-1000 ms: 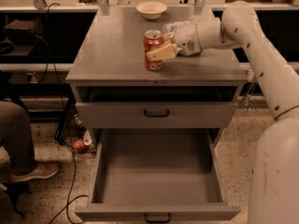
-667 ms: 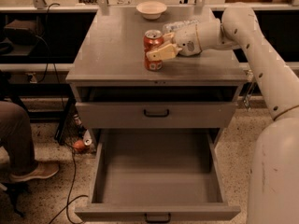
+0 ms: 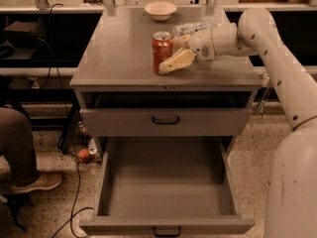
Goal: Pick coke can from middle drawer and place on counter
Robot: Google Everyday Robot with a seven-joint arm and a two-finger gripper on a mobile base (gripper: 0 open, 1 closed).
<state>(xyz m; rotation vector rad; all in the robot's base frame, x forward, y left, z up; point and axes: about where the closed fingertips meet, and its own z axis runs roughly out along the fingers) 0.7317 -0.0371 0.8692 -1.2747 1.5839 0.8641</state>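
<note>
While little besides the gripper has visibly moved against the frames from a second ago, here's the current state. The coke can (image 3: 161, 51) stands upright at the same spot on the counter (image 3: 119, 58), near the front edge and a bit right of centre. The gripper (image 3: 173, 56) sits at the can's right side, low and touching it, now wide open. It has let go of the can. The arm (image 3: 277, 58) reaches in from the right, shifted slightly.

Materials and shapes:
- Coke can: red-orange cylinder, silver top with pull-tab.
- Counter: flat matte grey slab, square edges.
- Middle drawer (image 3: 166, 182): pulled fully out, grey metal, a deep rectangular tray with nothing visible in it, small black handle (image 3: 167, 230) on its front.
- Upper drawer front (image 3: 166, 121): grey and flat, with the same kind of black handle; a dark gap runs above it.
- Arm: smooth off-white rounded shells; the gripper end is tan.
- Bowl (image 3: 160, 10): pale, round and shallow, at the back edge of the counter.
- Plastic bottle (image 3: 190, 29): clear, lying on its side just behind the gripper.
- Floor (image 3: 54, 202): speckled, with a dark cable (image 3: 74, 192) trailing across it.

A person's trouser leg (image 3: 15, 143) and shoe (image 3: 37, 182) are at far left.
</note>
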